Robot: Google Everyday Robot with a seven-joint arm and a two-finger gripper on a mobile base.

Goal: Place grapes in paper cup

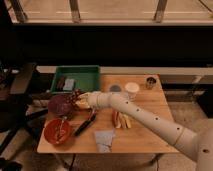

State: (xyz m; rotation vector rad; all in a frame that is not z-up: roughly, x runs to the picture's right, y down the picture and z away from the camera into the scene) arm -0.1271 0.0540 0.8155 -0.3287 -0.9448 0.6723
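The grapes (75,95), a small dark red-purple cluster, sit at the left of the wooden table (145,135), between the purple bowl and the green tray. My gripper (80,102) is at the end of the white arm that reaches in from the lower right. It is right beside the grapes, at the purple bowl's right rim. The white paper cup (132,89) stands upright at the back middle of the table, well to the right of the gripper.
A purple bowl (61,105) and a red bowl (57,131) stand at the left. A green tray (77,78) is at the back left. A blue-grey cup (115,88) and a dark metal cup (150,82) flank the paper cup. A black utensil (85,125), a grey cloth (104,139) and food pieces (120,120) lie in front.
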